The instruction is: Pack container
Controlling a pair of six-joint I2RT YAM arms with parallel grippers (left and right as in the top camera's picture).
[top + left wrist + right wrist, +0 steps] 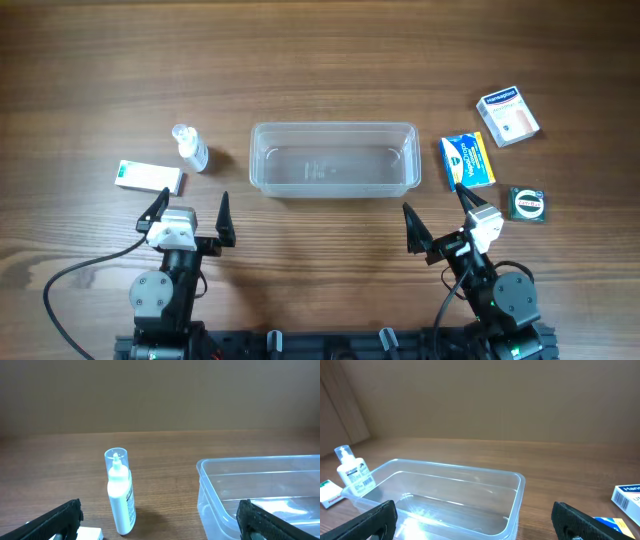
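So the clear plastic container (334,160) is sitting pretty much in the middle of the wooden counter (320,50), long side running left to right, and it's empty. Both arms are down at the near edge. The left hand (193,200) has its jaws spread wide with nothing between them, hanging off the container's near left corner without touching it. The right hand (433,200) is the same deal, wide open and holding nothing, off the near right corner. On the left side, a small bottle with a clear cap (190,148) stands upright near the container's left end, apart from it, and a green-and-white box (149,177) lies flat just beside the bottle, a bit closer to the near edge. On the right, a blue-and-yellow box (468,161) lies just beside the container's right end; can't tell if they touch. Out toward the counter's far right corner there's a white box with blue print (508,116), and a little dark green square packet (528,203) sits nearer the right edge, apart from the container.
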